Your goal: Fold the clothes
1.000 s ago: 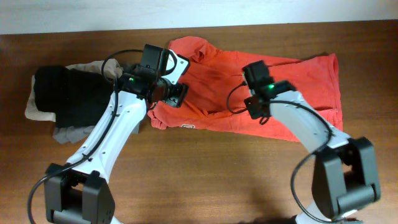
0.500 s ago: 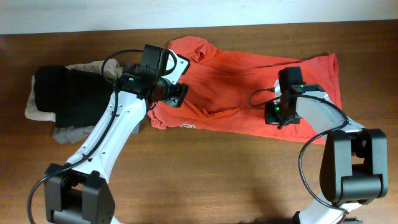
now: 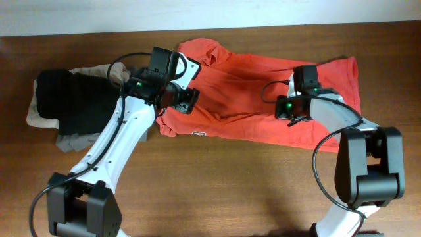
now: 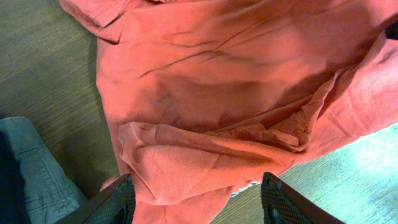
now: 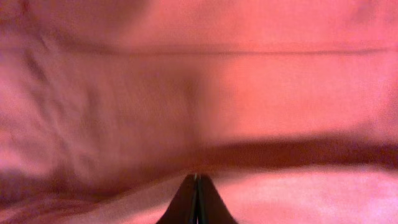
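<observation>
The clothes are a red-orange T-shirt [image 3: 256,92] lying spread and creased across the back of the wooden table [image 3: 230,191]. My left gripper [image 3: 186,100] hovers over the shirt's left end. In the left wrist view it [image 4: 198,200] is open, and its fingers [image 4: 118,202] straddle a bunched fold of the shirt [image 4: 205,112]; the right finger stands apart over bare wood. My right gripper [image 3: 294,109] rests on the shirt's right half. The right wrist view shows it [image 5: 198,182] shut, tips together, pressed low on the cloth [image 5: 199,81], which fills that frame.
A pile of folded black, beige and grey garments [image 3: 66,105] lies left of the shirt, close to my left arm. A grey-blue edge of it [image 4: 31,168] shows in the left wrist view. The table's back edge meets a white wall [image 3: 210,13].
My right gripper, shut throughout, has come down onto the shirt's right half. The left arm has not moved.
</observation>
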Controlling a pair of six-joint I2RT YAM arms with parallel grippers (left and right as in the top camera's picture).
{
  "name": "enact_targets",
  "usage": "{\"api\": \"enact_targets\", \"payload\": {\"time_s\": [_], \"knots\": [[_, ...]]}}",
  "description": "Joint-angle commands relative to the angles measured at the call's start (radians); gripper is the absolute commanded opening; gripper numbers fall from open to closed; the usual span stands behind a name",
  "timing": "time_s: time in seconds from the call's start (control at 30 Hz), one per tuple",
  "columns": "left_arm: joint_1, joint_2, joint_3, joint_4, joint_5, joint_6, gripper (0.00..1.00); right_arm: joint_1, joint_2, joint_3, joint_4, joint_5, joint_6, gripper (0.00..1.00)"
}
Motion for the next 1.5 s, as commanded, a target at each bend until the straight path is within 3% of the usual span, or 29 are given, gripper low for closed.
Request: {"api": "enact_targets", "payload": {"time_s": [0.0, 0.2, 0.27, 0.53, 0.63, 0.9, 1.1, 1.2, 1.33, 1.47], "knots": [[0.0, -0.009, 0.023, -0.02, 0.002, 0.005, 0.64, -0.029, -0.089, 0.108, -0.123, -0.009, 0.004, 0.04], [0.0, -0.016, 0.027, -0.161, 0.051, 0.036, 0.64, -0.045, -0.182, 0.19, -0.351, -0.009, -0.022, 0.04], [-0.002, -0.014, 0.026, -0.211, 0.05, 0.036, 0.59, -0.046, -0.196, 0.19, -0.391, -0.008, -0.021, 0.04], [-0.002, 0.012, -0.032, -0.227, 0.051, 0.085, 0.14, -0.046, -0.194, 0.187, -0.446, -0.004, -0.021, 0.04], [-0.002, 0.053, -0.058, -0.199, 0.074, 0.088, 0.06, -0.047, -0.194, 0.187, -0.446, -0.004, -0.021, 0.04], [0.001, 0.192, -0.06, 0.01, 0.058, 0.125, 0.03, -0.047, -0.193, 0.187, -0.439, -0.004, -0.021, 0.04], [0.009, 0.287, -0.06, 0.2, -0.072, 0.099, 0.04, -0.046, -0.193, 0.187, -0.449, -0.005, -0.021, 0.04], [0.009, 0.315, -0.06, 0.262, -0.103, 0.09, 0.07, -0.046, -0.193, 0.187, -0.463, -0.004, -0.021, 0.04], [0.013, 0.322, -0.06, 0.316, -0.111, 0.076, 0.18, -0.047, -0.193, 0.187, -0.502, -0.004, -0.008, 0.04], [0.016, 0.322, -0.06, 0.314, -0.111, 0.056, 0.21, -0.047, -0.19, 0.174, -0.534, -0.001, 0.063, 0.04]]}}
